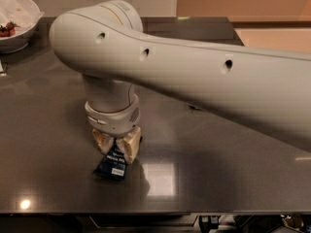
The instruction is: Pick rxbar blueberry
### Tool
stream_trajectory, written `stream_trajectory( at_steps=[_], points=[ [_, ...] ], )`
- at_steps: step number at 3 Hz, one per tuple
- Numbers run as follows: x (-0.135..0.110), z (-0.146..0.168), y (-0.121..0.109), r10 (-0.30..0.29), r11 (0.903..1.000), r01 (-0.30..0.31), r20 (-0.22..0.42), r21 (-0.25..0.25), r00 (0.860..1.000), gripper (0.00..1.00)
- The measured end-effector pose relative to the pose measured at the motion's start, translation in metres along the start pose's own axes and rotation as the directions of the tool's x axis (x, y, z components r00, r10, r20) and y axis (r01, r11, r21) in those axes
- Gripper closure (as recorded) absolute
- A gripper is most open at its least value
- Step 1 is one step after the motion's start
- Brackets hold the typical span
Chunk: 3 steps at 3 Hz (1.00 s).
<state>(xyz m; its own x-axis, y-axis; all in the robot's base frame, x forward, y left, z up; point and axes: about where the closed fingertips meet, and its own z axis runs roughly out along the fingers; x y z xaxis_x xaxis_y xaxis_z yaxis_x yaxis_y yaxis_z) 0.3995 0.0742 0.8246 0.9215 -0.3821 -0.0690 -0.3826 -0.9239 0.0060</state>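
Observation:
The rxbar blueberry (113, 165) is a small flat dark blue wrapper with white text and a small white label at its near end. It lies on the dark grey table near the front edge. My gripper (115, 146) points straight down over the bar's far end. Its two tan fingers (129, 145) are closed in on the bar from left and right. The bar's far end is hidden between them; its near end sticks out toward the front. My big white arm crosses the view from the right.
A white bowl (19, 25) with red bits inside stands at the table's (204, 144) back left corner. The table's front edge runs just below the bar. A bright light reflection lies on the tabletop right of the bar.

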Motion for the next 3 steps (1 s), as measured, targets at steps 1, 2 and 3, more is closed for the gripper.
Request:
stream_trajectory(
  at_steps=[1, 2, 3],
  points=[
    [0.008, -0.008, 0.008, 0.024, 0.9997, -0.024, -0.004, 0.002, 1.000, 1.00],
    [0.018, -0.023, 0.015, 0.057, 0.9983, -0.057, -0.004, 0.015, 0.998, 1.00],
    [0.027, -0.044, 0.017, 0.079, 0.9964, -0.079, -0.013, 0.032, 0.997, 1.00]
  ],
)
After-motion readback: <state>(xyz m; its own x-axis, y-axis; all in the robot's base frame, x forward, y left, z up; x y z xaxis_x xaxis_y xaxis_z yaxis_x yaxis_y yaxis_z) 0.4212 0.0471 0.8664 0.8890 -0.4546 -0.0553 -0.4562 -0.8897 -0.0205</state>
